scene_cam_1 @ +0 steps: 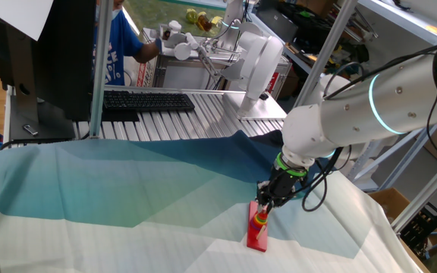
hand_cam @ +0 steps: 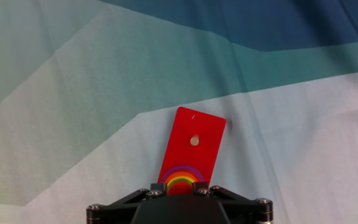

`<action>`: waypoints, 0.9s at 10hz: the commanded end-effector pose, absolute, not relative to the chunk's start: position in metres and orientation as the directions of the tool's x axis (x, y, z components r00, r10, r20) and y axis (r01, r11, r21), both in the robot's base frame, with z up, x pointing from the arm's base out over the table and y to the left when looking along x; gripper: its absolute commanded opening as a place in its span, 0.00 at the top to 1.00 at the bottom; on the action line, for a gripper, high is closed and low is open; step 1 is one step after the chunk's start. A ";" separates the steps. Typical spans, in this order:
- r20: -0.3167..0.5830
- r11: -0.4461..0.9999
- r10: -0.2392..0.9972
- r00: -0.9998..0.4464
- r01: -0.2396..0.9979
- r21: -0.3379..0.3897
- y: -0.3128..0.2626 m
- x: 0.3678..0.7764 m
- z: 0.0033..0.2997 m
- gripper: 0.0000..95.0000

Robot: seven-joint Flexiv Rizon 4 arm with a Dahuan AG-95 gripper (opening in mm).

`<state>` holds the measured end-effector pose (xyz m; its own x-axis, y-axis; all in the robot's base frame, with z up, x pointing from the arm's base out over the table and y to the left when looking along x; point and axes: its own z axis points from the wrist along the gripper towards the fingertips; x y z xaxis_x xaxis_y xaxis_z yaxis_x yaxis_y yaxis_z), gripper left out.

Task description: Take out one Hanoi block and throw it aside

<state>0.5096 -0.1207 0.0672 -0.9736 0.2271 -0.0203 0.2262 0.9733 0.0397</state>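
1. Note the gripper [scene_cam_1: 264,203] sits low over the ring stack [hand_cam: 181,179] on the red base board [hand_cam: 194,143].
2. The Hanoi block is hidden; the fingers' state cannot be told.
3. Removal and throwing appear outstanding.

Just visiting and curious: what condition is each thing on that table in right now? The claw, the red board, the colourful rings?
Gripper: down over the ring stack; open or shut cannot be told.
Red base board: lying flat on the cloth, far peg bare.
Stack of coloured rings: sitting on the board's middle, partly hidden by the gripper.
Red Hanoi block: not distinguishable in the stack.
Cloth: spread over the table, creased.
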 end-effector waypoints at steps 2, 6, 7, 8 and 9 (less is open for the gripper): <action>0.007 0.973 0.226 -0.974 0.227 0.034 -0.121 0.507 0.084 1.00; 0.023 0.953 0.304 -0.952 0.304 0.008 -0.090 0.498 0.100 1.00; 0.018 0.941 0.338 -0.941 0.338 -0.002 -0.074 0.494 0.098 1.00; 0.012 0.927 0.376 -0.926 0.376 -0.003 -0.059 0.489 0.095 1.00; 0.001 0.914 0.405 -0.914 0.405 -0.017 -0.046 0.483 0.092 1.00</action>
<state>0.4875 -0.0549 0.0938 -0.9243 0.3816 0.0087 0.3815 0.9243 -0.0088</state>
